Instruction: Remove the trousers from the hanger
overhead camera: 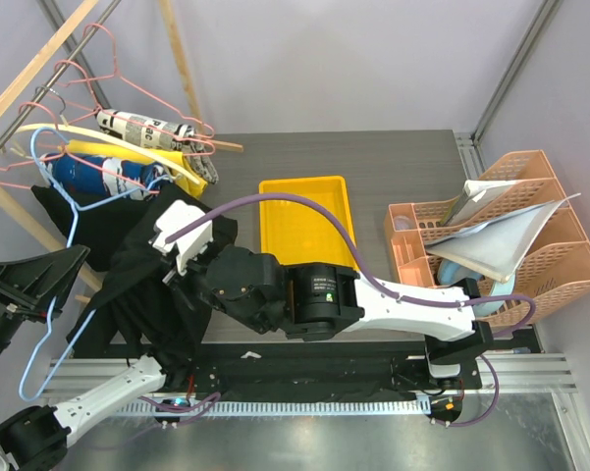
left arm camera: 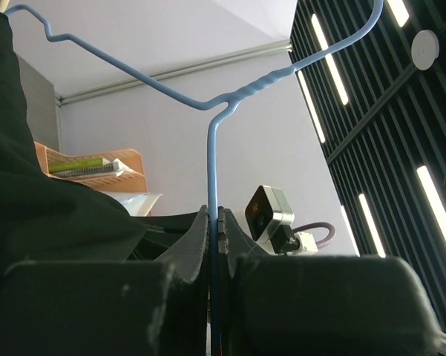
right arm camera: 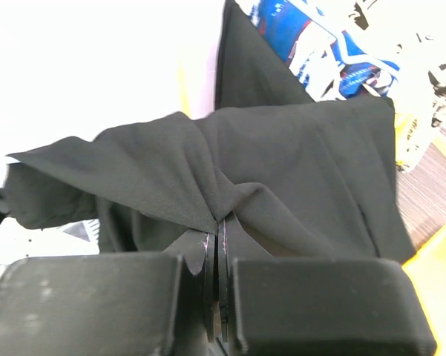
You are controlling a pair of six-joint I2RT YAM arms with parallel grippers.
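A light blue wire hanger [overhead camera: 51,329] stands at the left, and black trousers [overhead camera: 137,285] drape from it. My left gripper [overhead camera: 67,267] is shut on the hanger's wire. In the left wrist view the wire of the hanger [left arm camera: 211,148] rises straight out of my left gripper [left arm camera: 214,213], with the trousers [left arm camera: 30,208] to the left. My right gripper [overhead camera: 177,263] reaches across into the cloth. In the right wrist view my right gripper [right arm camera: 221,221] is shut on a pinched fold of the trousers [right arm camera: 297,163].
A wooden rack at the back left carries pink wire hangers [overhead camera: 128,78], a yellow hanger and a blue patterned garment [overhead camera: 108,175]. A yellow tray [overhead camera: 309,188] lies mid-table. An orange file rack [overhead camera: 530,172] with papers stands at the right.
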